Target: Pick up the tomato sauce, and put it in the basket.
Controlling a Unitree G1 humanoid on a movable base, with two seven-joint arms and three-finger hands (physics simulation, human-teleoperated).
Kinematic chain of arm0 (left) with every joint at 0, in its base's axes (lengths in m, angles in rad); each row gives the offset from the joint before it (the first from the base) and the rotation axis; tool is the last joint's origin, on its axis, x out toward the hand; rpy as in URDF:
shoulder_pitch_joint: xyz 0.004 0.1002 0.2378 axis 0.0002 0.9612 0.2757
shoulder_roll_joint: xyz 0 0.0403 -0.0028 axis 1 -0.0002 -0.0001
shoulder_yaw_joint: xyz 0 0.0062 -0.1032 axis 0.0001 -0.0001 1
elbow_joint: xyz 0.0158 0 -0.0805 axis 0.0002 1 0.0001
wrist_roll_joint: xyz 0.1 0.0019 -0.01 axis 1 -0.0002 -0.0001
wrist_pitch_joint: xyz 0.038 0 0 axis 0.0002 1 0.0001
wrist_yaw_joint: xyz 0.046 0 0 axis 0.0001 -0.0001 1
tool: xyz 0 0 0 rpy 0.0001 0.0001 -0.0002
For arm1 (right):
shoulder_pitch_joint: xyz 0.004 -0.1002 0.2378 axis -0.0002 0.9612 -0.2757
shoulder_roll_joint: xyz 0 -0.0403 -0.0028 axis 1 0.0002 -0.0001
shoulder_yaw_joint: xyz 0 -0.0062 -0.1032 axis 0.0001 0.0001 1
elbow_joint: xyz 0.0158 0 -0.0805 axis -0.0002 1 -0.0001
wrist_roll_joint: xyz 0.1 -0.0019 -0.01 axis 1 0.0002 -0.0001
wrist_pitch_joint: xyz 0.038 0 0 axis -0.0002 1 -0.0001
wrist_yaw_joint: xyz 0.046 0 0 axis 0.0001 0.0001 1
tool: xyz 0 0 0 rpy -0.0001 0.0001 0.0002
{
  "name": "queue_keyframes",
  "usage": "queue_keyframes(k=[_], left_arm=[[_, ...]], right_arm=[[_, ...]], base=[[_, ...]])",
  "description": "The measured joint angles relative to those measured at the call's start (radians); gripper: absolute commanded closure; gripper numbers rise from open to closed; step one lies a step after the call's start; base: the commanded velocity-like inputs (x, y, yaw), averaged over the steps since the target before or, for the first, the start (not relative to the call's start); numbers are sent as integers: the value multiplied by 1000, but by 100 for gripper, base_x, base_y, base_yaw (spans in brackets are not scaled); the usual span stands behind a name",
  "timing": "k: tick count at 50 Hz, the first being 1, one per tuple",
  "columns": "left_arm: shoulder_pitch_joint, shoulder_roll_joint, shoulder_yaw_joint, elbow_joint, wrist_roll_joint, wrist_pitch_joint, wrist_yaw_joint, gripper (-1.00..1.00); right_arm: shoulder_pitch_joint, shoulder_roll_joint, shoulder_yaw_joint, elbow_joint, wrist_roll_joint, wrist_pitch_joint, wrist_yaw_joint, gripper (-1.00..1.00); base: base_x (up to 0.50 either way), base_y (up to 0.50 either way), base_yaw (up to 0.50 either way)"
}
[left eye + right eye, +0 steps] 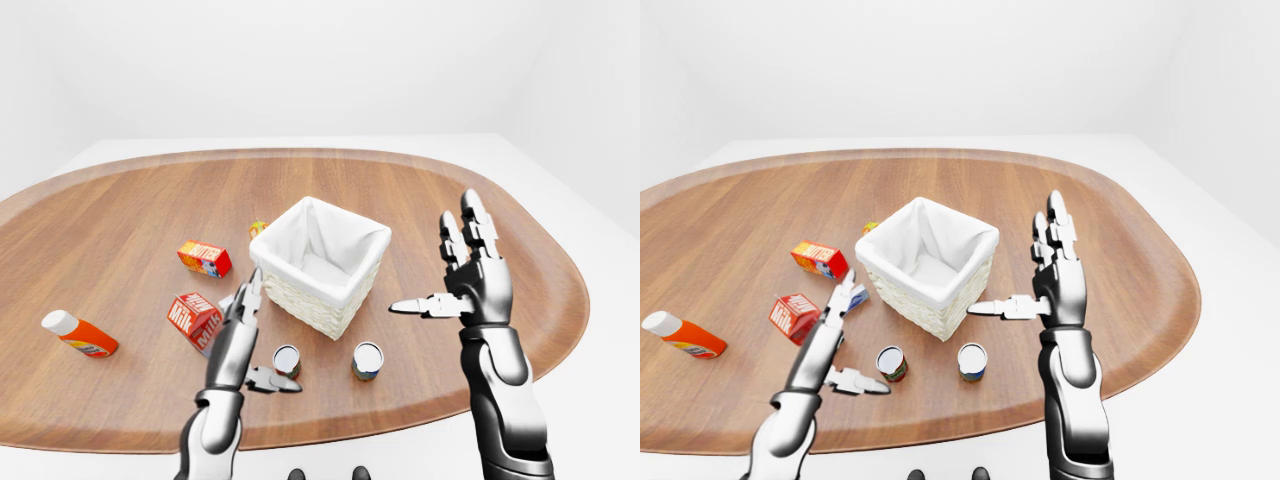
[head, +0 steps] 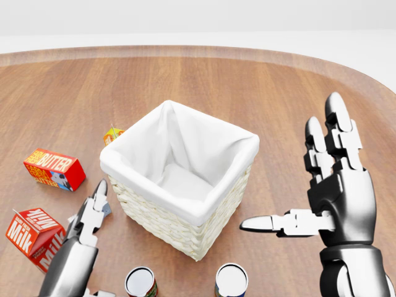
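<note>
Left hand (image 1: 240, 335) open, fingers spread, thumb pointing right just beside the left can (image 1: 287, 360), not touching it as far as visible. Right hand (image 1: 470, 280) open, fingers upright, thumb pointing left, holding nothing. Two cans stand near the table's (image 1: 120, 200) near edge; second can (image 1: 367, 360) to the right. Which one is the tomato sauce cannot be told. Next up: milk carton (image 1: 193, 317), wicker basket (image 1: 320, 262) with white liner, ketchup bottle (image 1: 80, 335) lying far left. Beyond: butter box (image 1: 204, 258), small carton (image 1: 258, 229) behind basket.
</note>
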Motion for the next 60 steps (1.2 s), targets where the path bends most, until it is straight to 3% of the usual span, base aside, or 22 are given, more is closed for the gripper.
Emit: queue_keyframes(k=[60], left_arm=[[-39,-2,-1,168,9,-76,58,-100]], right_arm=[[-1,1,3,11,-2,0,1,-100]], base=[[0,0,0]])
